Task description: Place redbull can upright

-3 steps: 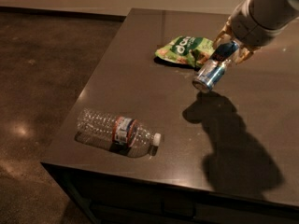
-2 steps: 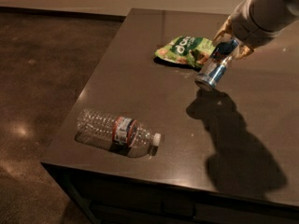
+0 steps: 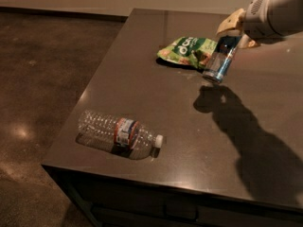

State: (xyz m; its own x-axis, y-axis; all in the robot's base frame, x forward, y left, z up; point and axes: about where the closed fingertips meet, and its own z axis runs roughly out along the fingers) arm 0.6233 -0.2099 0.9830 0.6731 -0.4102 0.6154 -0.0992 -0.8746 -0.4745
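The redbull can is a slim blue and silver can. It hangs tilted above the dark table at the upper right, its lower silver end toward me and clear of the surface. My gripper is shut on the can's upper part; its tan fingers clasp the can from above. The white arm reaches in from the top right corner. The can's shadow falls on the table just below it.
A green snack bag lies on the table just left of the can. A clear plastic water bottle with a red-blue label lies on its side near the table's front left corner. The table's left and front edges drop to a brown floor.
The gripper has lifted the can slightly and turned it more toward vertical. The bag and bottle have not moved.
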